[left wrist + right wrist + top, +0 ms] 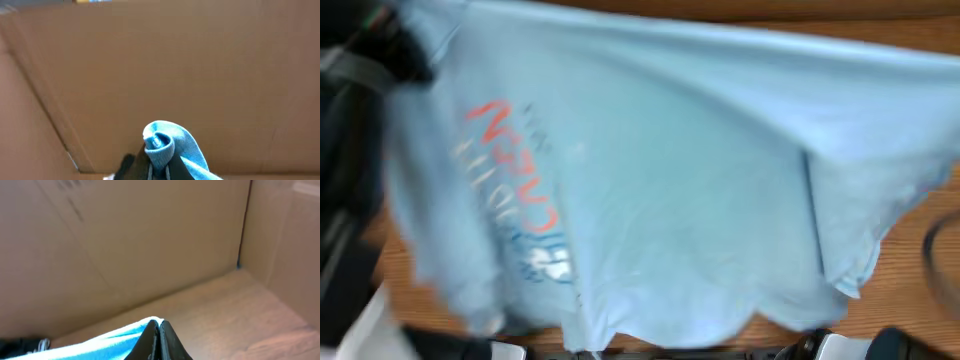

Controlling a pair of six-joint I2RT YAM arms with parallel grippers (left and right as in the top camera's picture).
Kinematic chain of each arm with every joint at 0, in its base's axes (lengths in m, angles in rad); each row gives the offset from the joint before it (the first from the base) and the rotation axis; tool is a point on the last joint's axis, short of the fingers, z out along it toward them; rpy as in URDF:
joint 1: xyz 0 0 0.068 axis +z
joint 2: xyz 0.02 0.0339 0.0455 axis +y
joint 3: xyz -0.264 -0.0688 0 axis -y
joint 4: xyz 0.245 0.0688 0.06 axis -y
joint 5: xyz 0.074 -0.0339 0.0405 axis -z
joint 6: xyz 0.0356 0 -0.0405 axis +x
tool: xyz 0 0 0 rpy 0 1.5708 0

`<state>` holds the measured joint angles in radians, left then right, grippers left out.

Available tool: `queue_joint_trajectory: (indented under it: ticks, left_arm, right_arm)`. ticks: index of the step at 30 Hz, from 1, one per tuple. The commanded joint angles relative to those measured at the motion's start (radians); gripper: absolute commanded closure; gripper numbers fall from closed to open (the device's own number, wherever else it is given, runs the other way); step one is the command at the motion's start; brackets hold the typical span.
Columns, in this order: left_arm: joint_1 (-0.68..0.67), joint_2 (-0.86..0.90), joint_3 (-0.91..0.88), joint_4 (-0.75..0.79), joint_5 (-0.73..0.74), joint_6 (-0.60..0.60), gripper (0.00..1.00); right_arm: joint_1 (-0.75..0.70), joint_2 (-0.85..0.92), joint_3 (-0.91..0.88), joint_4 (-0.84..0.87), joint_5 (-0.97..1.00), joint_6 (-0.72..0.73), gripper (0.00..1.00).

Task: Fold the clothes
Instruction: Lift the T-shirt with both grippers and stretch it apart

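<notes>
Overhead, one sky-blue T-shirt (670, 190) spreads wide, blurred. Two grippers hold it: the left gripper (159, 169) pinches a bunched edge, and the right gripper (159, 330) clamps another.

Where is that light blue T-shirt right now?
The light blue T-shirt spreads across most of the overhead view, over the wooden table; the left gripper and the right gripper each pinch a bit of its cloth in the wrist views.
</notes>
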<state>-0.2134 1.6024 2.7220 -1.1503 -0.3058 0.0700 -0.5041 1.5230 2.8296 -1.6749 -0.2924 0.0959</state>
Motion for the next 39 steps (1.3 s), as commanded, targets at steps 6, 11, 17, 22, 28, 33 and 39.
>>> queue_joint_trajectory:
  ticks: [6, 11, 17, 22, 28, 33, 39]
  left_arm:
    - [0.052, 0.277, -0.004, 0.266, -0.044, 0.065, 0.96]
    - [0.063, 0.340, -0.004, 0.480, -0.026, 0.065, 0.96]
    - [0.063, 0.298, 0.021, 0.549, 0.015, 0.084, 0.96]
    - [0.062, 0.293, 0.017, 0.330, 0.078, 0.080, 0.96]
    - [0.063, 0.354, -0.026, -0.019, 0.159, -0.008, 0.96]
    - [0.063, 0.472, -0.035, -0.275, 0.262, -0.053, 0.96]
    - [0.063, 0.578, -0.035, -0.528, 0.307, -0.104, 0.96]
  right_arm:
    - [0.008, 0.313, -0.055, 0.219, -0.092, -0.014, 0.96]
    - [0.033, 0.402, -0.055, 0.476, -0.158, 0.075, 0.96]
    - [0.033, 0.386, -0.046, 0.605, -0.158, 0.099, 0.96]
    - [0.039, 0.410, -0.072, 0.503, -0.158, 0.078, 0.96]
    - [0.057, 0.476, -0.200, 0.326, -0.158, -0.020, 0.96]
    - [0.058, 0.494, -0.399, 0.250, -0.159, -0.080, 0.96]
    - [0.054, 0.492, -0.573, 0.174, -0.157, -0.131, 0.96]
